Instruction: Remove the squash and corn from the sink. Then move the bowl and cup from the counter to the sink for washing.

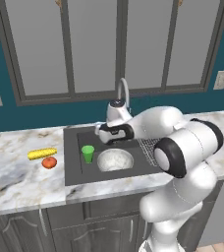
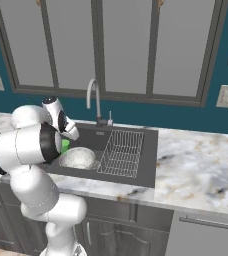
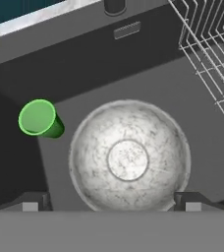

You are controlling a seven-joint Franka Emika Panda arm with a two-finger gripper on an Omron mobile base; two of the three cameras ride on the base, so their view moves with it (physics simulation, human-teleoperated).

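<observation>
Grey speckled stone marks the bowl [image 3: 128, 156], which sits upright on the floor of the sink [image 1: 73, 167], toward the front. Just beside it stands the green cup [image 1: 88, 153], upright and a little apart from the bowl's rim; in the hand view the cup [image 3: 39, 119] shows its open mouth at the bowl's left. The wire rack [image 2: 121, 152] fills the other half of the basin, next to the bowl [image 2: 78, 158], and the curved faucet [image 2: 93, 100] rises from the rear edge of the sink [image 2: 148, 167].

Out on the marbled worktop [image 1: 15, 177], well apart from the basin on its left side, lie the corn [image 1: 42, 153] and the squash [image 1: 49, 162]. The yellow cob lies on its side, and the round orange-red squash rests just in front of it, very near or touching; I cannot tell which.

The hand [image 1: 100, 132] hangs over the sink, above the bowl and cup, pointing down. Its fingers [image 3: 35, 202] stand spread wide with nothing between them, one tip at each side of the bowl's near rim in the hand view, clear of both bowl and cup.
</observation>
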